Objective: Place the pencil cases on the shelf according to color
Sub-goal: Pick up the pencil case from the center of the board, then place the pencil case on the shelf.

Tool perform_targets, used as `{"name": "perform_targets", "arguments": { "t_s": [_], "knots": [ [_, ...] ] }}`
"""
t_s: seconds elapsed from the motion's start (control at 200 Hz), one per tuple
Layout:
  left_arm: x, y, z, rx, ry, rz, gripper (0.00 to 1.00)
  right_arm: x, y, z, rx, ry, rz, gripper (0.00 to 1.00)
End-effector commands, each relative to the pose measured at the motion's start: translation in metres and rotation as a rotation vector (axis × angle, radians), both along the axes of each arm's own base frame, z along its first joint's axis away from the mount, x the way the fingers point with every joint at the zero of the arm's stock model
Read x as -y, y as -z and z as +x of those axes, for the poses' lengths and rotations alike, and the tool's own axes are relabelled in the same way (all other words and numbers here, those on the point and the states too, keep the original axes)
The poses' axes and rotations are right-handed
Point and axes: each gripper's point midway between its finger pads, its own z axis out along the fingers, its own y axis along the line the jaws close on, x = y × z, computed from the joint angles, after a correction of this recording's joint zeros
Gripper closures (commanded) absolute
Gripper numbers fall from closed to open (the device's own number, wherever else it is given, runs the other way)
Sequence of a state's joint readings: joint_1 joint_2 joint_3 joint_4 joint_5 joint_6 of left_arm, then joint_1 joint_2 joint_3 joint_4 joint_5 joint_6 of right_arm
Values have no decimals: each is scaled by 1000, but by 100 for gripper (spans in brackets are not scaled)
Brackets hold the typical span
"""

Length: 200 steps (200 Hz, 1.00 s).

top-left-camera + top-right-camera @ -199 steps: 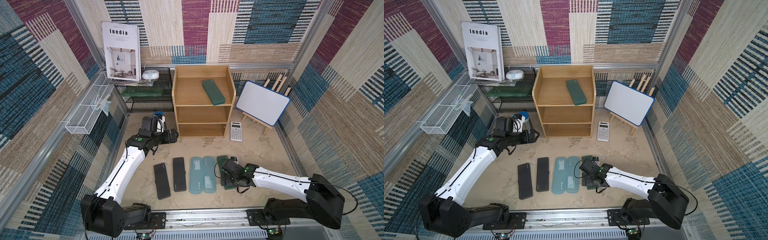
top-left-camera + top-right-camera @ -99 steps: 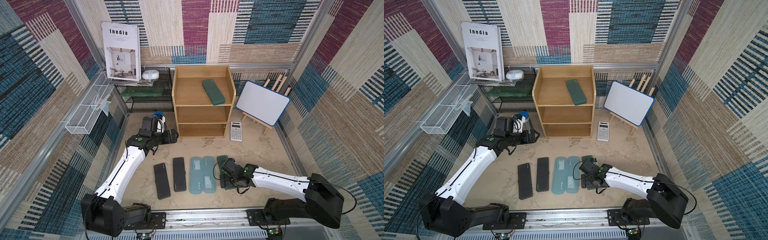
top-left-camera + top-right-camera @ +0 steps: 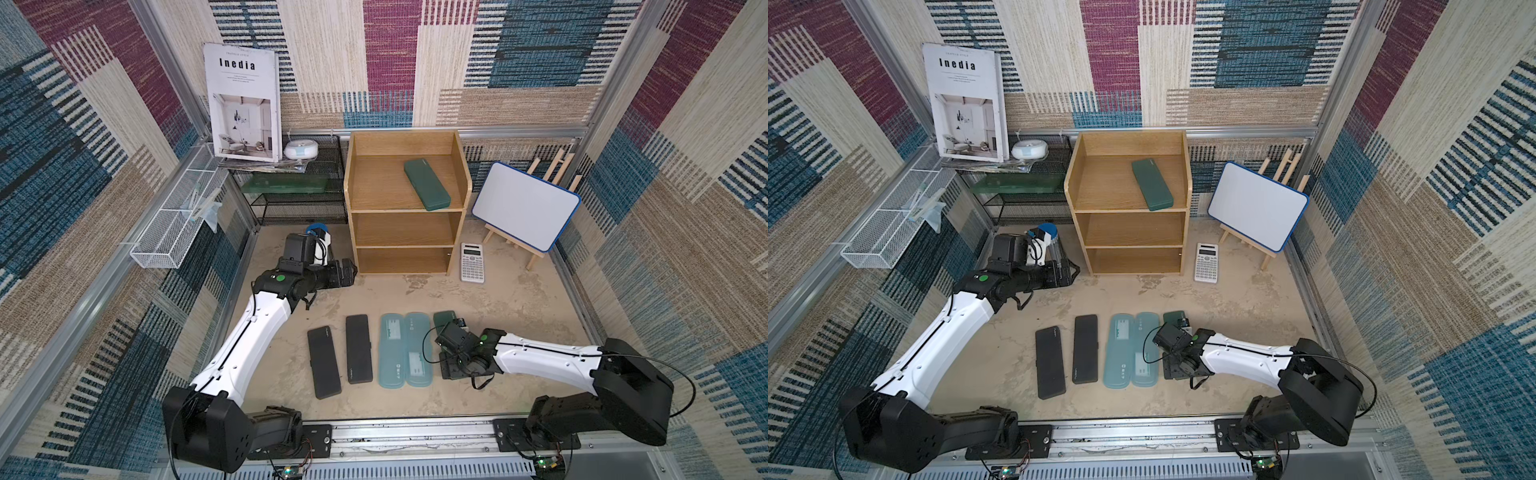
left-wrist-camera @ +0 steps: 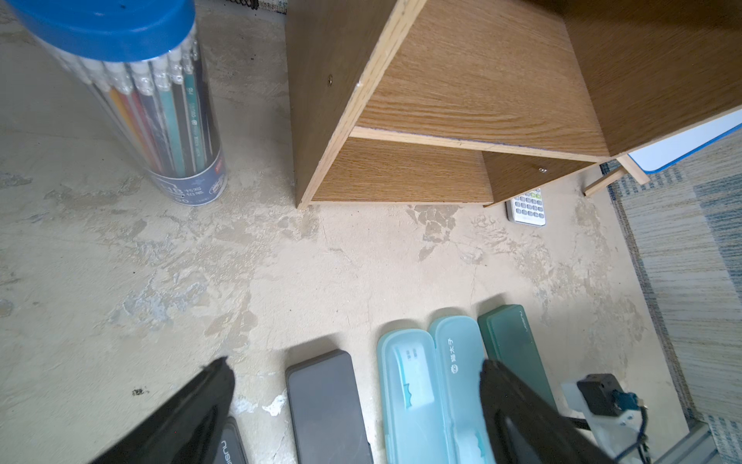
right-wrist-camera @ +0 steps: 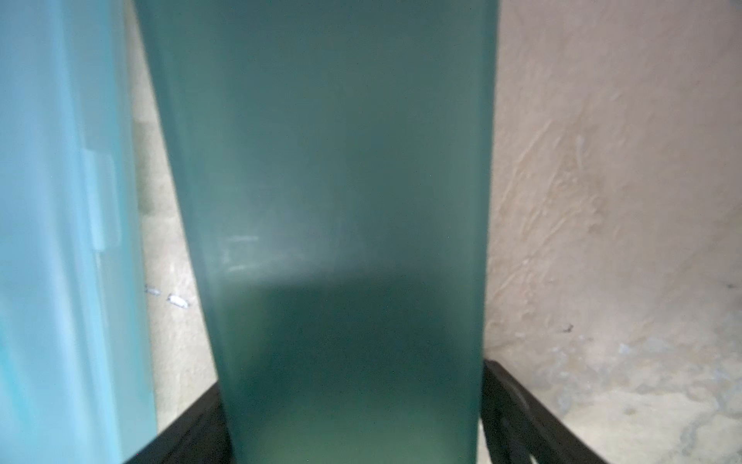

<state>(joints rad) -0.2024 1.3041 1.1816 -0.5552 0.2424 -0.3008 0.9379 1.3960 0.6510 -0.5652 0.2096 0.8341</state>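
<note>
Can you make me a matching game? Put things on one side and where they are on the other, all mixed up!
Things
1. whiteboard
2. calculator
3. book
4. black pencil cases

Places
A. standing on top of the black wire rack
B. propped on a little wooden easel
C. flat on the table, in a row with the teal cases
D. flat on the table, right beside the shelf

Pairs: 1-B, 2-D, 3-A, 4-C

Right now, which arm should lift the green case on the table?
Right. The right gripper straddles the dark green case, a finger on each side; the left gripper hangs open beside the shelf.
</note>
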Motion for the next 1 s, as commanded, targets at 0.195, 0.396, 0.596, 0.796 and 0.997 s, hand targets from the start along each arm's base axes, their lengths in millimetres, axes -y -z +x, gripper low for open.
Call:
{"name": "perform_targets", "arguments": {
  "t_s": [0.195, 0.396, 0.596, 0.796, 0.997],
  "knots": [
    [-1, -3, -3, 4, 3, 4, 1, 2, -18, -7, 12, 19, 0, 32],
    [-3, -11, 1, 34, -12, 2, 1, -11, -72, 11, 130, 19, 73, 38],
    [-1, -57, 18, 124, -4, 6, 1, -38, -142, 39, 276, -25, 173, 37],
    [-3, -52, 30, 134, -25, 15, 0, -79, -219, 84, 499, -82, 297, 35],
    [-9, -36, 22, 100, -52, 10, 1, -122, -288, 134, 630, -163, 299, 34]
  ]
}}
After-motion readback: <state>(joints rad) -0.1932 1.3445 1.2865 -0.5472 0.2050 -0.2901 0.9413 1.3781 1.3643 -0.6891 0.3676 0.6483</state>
